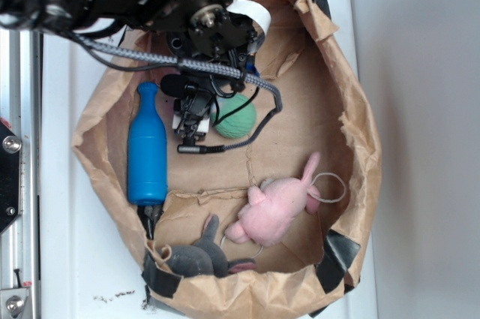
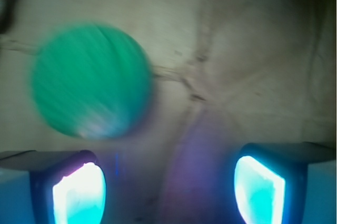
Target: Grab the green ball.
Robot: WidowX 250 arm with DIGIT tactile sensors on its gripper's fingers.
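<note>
— Fingertips (image 2: 79,192) of the pincer (image 2: 168,190) fill the wrist view's bottom edge, spread apart with nothing between them; any writing visible?
— None readable in either view. The green ball (image 2: 90,80) lies blurred ahead of the left finger on brown paper
— And the exterior view?
— It alone shows the paper bag (image 1: 352,131) on the white tabletop (image 1: 67,259), the ball beside the pincer near the bag's middle, a blue bottle (image 1: 148,146) along one edge, a pink plush (image 1: 277,206) and a grey plush (image 1: 195,257)
</note>
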